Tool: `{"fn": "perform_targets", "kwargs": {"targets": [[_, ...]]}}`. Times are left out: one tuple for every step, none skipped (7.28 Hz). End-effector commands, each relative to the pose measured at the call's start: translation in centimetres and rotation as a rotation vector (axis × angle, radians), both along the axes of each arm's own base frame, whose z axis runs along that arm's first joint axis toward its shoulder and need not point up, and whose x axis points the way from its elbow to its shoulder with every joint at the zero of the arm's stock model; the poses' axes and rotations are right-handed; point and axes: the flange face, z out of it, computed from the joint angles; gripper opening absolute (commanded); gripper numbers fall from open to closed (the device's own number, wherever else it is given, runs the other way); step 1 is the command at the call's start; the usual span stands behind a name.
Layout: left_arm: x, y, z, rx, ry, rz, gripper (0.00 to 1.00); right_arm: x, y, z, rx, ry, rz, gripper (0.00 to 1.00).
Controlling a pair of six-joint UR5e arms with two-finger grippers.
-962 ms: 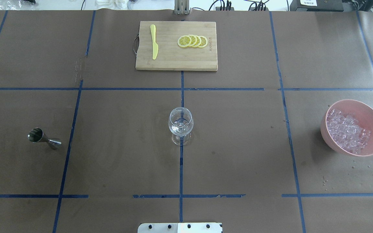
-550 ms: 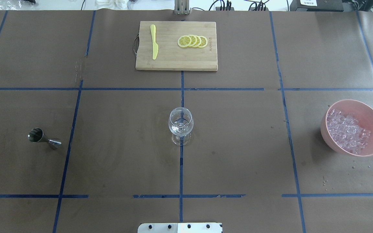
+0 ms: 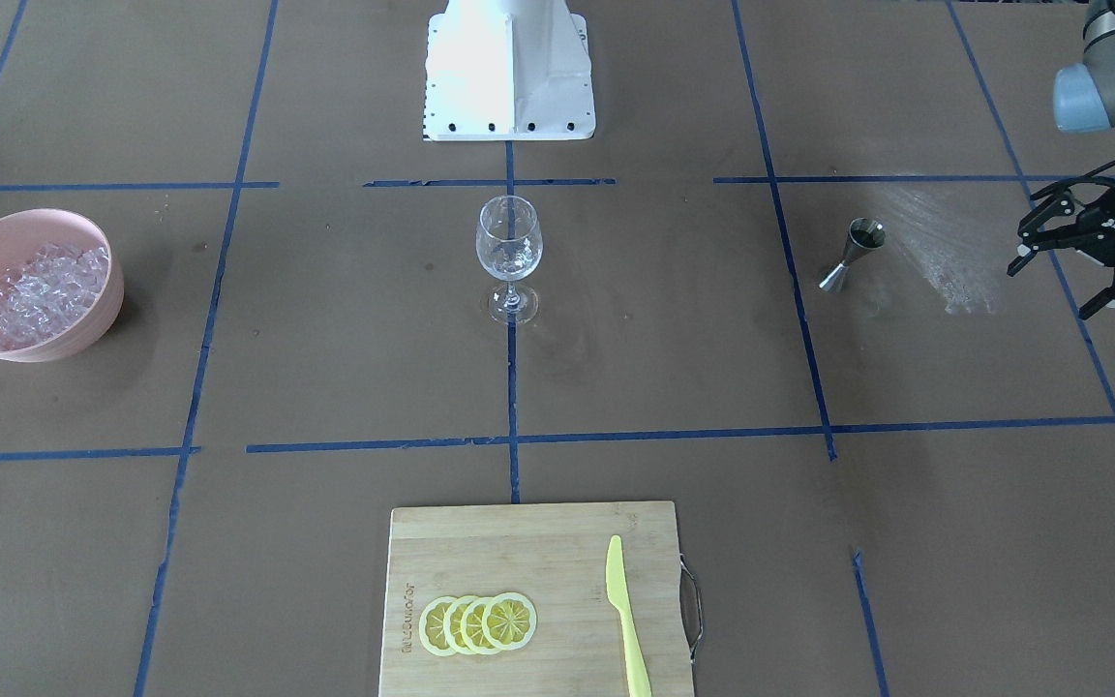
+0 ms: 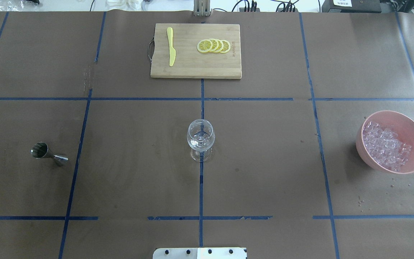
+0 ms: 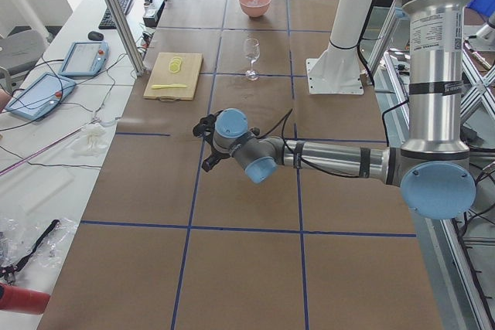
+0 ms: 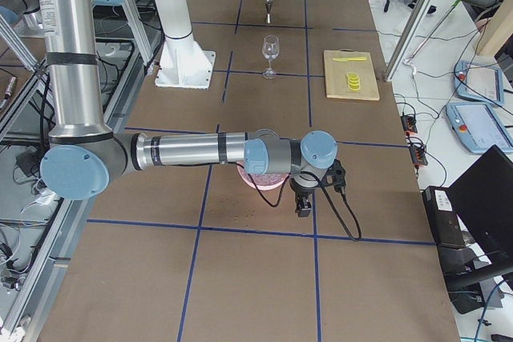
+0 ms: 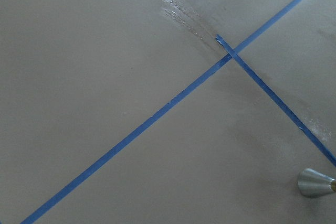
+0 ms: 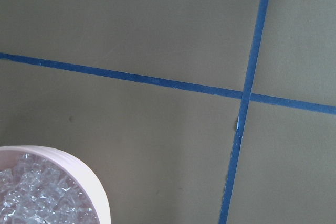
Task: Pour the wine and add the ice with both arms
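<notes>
The jigger (image 3: 845, 257) could be toppled if clipped by the released left end effector (image 3: 1058, 287). The right end effector is open.

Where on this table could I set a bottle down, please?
Bare room lies between the wine glass and the pink bowl, and between the glass and the jigger. The cutting board is crowded; the left tool hovers near the jigger.

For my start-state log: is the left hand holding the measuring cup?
No, the left hand is open and empty.
</notes>
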Motion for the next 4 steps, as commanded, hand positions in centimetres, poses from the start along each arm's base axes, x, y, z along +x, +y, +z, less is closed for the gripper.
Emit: {"fn": "perform_targets", "kwargs": {"targets": [[1.5,8.1,2.8,-0.032,0.150,-0.149,0.99,0.0,-0.1,-0.1,0.001,0.000,0.001,1.00],[1.9,11.4,3.9,-0.038,0.204,-0.232,0.99,-0.1,-0.1,-0.2,0.002,-0.002,0.001,1.00],[3.5,12.6,5.0,-0.024,0.161,-0.298,0.99,-0.1,-0.1,-0.3,0.016,-0.004,0.001,1.00],[3.6,13.7,5.4,-0.040,0.176,-0.318,0.99,0.0,-0.1,-0.5,0.024,-0.007,0.004,1.00]]}}
